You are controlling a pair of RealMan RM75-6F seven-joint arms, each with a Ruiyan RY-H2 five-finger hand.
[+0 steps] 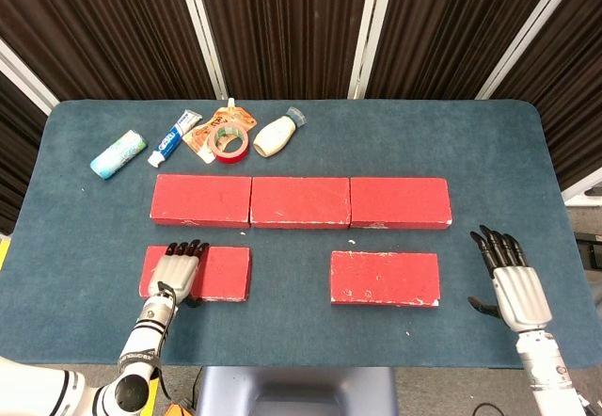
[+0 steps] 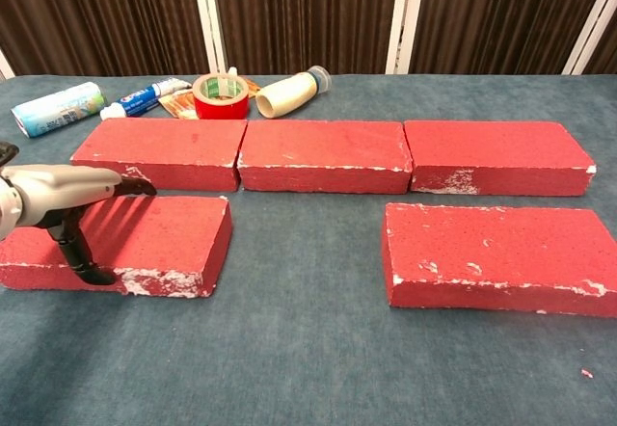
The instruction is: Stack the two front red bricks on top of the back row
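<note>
Red tape roll (image 1: 229, 143), bottle (image 1: 276, 135) and tubes (image 1: 174, 137) lie behind the bricks (image 1: 299, 201).

No print can be read: the lettering on the toothpaste tube (image 1: 174, 138) and the pouch (image 1: 209, 130), upper left, is too small.

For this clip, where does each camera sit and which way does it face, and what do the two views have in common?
Head view: high above the near edge, looking steeply down on the whole table; shows left hand on the front left brick and right hand over the cloth.
Chest view: low at the near edge, facing the curtain across the bricks; only the left hand shows.
Shared: all bricks, including the front right brick, the tape roll, and the left hand.
</note>
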